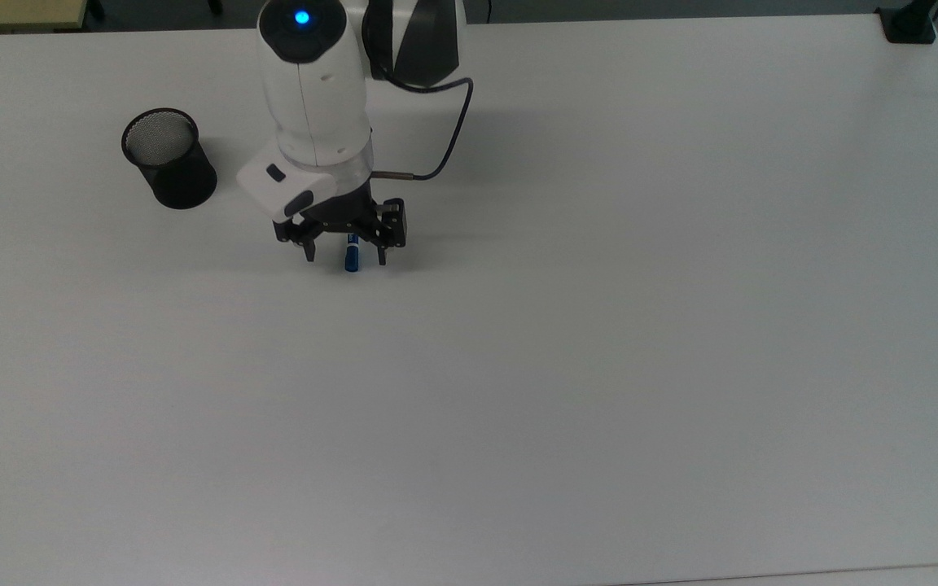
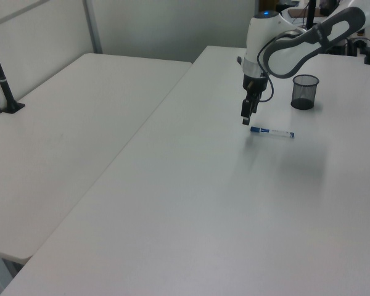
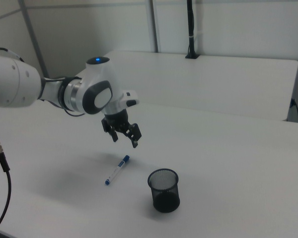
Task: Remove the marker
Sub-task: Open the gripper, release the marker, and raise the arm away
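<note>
The marker [image 2: 272, 131] lies flat on the table [image 2: 191, 203], out of the mesh cup [image 2: 304, 91] and well apart from it; the gripper [image 3: 124, 137] hangs just above it, fingers spread and empty; the job looks done.

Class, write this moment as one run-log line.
gripper: open, raised | blue-capped white marker: flat on white table | black mesh cup: upright, apart
</note>
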`<act>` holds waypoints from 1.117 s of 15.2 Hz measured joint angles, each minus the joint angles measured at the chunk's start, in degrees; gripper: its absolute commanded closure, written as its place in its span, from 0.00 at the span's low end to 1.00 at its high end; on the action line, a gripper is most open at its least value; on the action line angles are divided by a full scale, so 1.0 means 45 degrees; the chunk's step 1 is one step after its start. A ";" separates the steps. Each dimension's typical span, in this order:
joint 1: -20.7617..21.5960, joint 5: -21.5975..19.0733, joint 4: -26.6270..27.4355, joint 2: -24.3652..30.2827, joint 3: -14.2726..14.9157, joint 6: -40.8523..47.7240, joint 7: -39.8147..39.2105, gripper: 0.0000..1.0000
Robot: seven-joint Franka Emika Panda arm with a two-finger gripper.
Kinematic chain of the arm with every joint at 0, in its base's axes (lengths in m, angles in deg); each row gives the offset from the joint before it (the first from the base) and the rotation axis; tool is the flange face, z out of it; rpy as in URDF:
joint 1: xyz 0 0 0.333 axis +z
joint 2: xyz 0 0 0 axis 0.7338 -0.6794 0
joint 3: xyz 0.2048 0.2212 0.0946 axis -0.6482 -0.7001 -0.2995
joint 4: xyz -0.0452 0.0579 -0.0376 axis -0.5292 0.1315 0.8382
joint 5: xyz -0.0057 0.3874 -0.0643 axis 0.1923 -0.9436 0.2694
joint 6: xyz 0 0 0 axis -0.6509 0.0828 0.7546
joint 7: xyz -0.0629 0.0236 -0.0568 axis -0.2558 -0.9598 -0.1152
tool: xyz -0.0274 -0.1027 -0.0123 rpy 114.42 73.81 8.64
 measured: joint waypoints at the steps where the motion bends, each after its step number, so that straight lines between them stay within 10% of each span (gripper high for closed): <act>1: -0.0005 0.0000 -0.0165 0.0241 0.0006 0.0473 0.0249 0.00; 17: -0.0170 0.0000 -0.2144 0.4549 0.0204 0.7798 0.1460 0.00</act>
